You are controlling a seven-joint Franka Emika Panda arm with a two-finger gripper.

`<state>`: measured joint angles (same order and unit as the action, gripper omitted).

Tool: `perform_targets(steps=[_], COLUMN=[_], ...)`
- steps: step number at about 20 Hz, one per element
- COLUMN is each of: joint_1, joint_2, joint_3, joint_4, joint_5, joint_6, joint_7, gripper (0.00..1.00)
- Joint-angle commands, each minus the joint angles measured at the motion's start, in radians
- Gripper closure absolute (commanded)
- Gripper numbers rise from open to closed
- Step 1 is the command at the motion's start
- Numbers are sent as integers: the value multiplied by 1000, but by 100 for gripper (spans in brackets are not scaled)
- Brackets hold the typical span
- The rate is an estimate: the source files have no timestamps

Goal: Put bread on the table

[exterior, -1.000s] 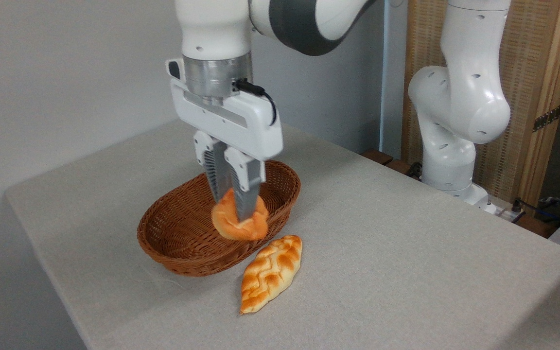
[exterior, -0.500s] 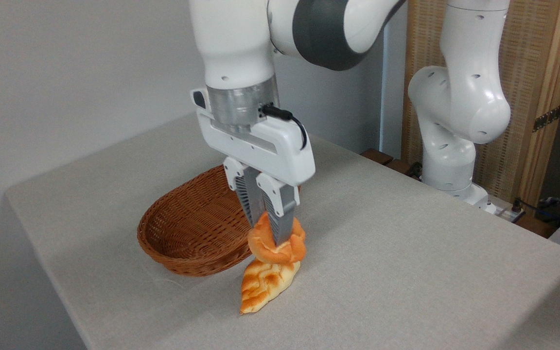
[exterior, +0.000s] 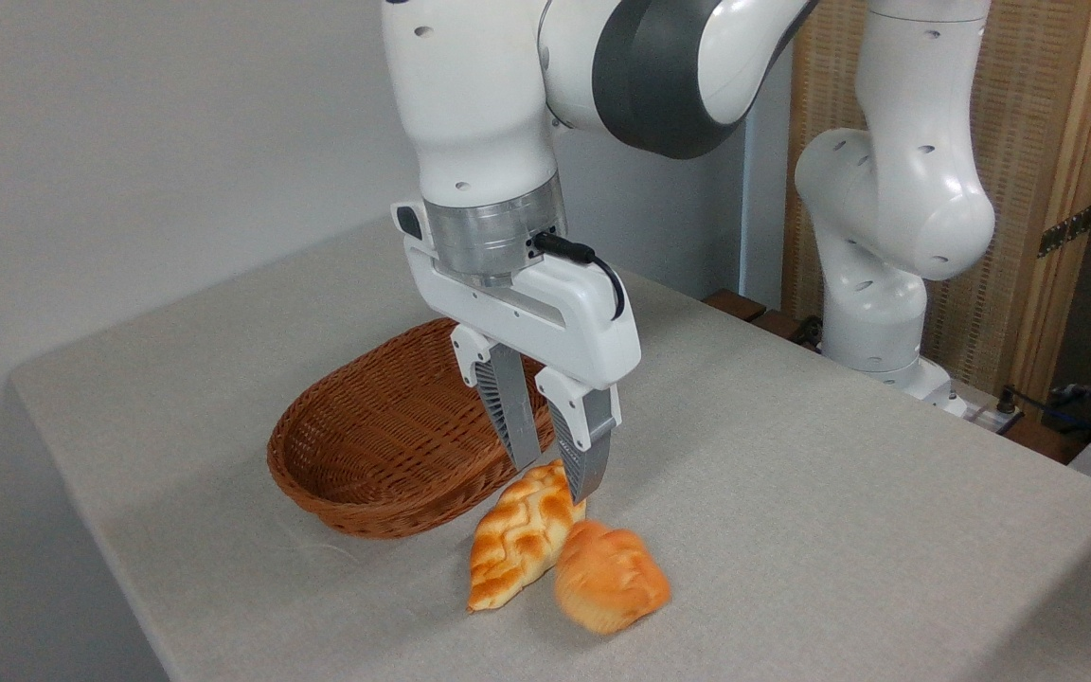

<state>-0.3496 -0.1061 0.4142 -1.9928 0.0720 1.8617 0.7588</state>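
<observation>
The little round bread (exterior: 610, 578) sits closest, on the grey table (exterior: 792, 493), looking a bit blurry, and it touches the long braided loaf (exterior: 522, 535) on its left. Just above the loaf hangs my claw (exterior: 555, 478), with its two fingers spread apart and nothing between them. My right finger's tip is close over the loaf's top end. Behind my fingers is the brown basket (exterior: 366, 445), and I see nothing in it. Farther back stands my white arm base (exterior: 877, 313)
</observation>
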Motion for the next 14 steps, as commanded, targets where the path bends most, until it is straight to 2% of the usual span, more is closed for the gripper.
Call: perform_targets(steps=[1, 5, 9, 14], joint_1=[-15, -20, -22, -20], joint_2=[-9, -15, -12, -15], joint_3=[5, -6, -55, -127], joint_4=[6, 47, 107, 172], joint_5=[12, -1, -81, -90], joint_6=[-21, -19, -10, -41], joint_7=[7, -1, 2, -19], gripper=[0, 0, 0, 0])
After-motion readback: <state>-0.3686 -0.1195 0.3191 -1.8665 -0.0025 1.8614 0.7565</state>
